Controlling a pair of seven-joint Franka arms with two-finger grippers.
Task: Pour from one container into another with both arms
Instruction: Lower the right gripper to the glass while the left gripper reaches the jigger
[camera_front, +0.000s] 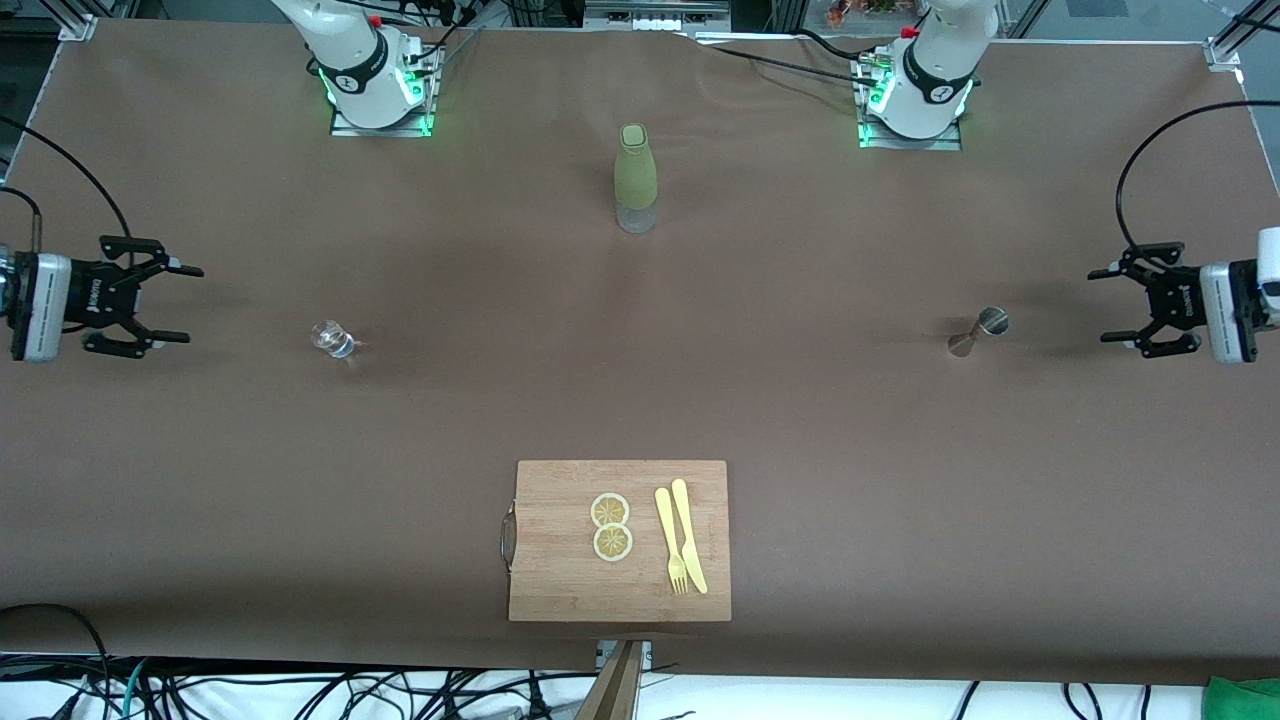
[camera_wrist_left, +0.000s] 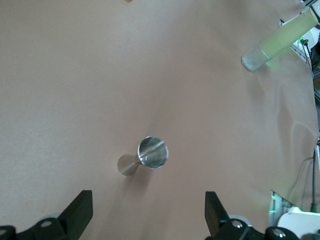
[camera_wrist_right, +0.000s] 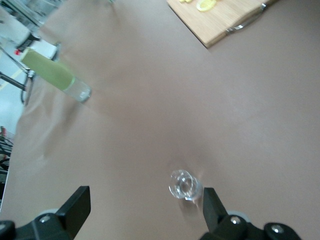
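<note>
A steel jigger (camera_front: 978, 331) (camera_wrist_left: 146, 155) stands upright on the brown table toward the left arm's end. My left gripper (camera_front: 1125, 306) (camera_wrist_left: 148, 217) hangs open beside it, nothing between its fingers. A small clear glass (camera_front: 331, 339) (camera_wrist_right: 185, 184) stands toward the right arm's end. My right gripper (camera_front: 170, 303) (camera_wrist_right: 145, 212) is open beside it, apart from it and holding nothing. A tall bottle (camera_front: 635, 178) (camera_wrist_left: 277, 41) (camera_wrist_right: 56, 76) with a green sleeve and green cap stands between the two arm bases.
A wooden cutting board (camera_front: 560, 570) (camera_wrist_right: 210, 22) with a metal handle lies near the table's front edge; on it are two lemon slices (camera_front: 611, 526) and a yellow fork and knife (camera_front: 680, 538). Cables hang along the table's front edge.
</note>
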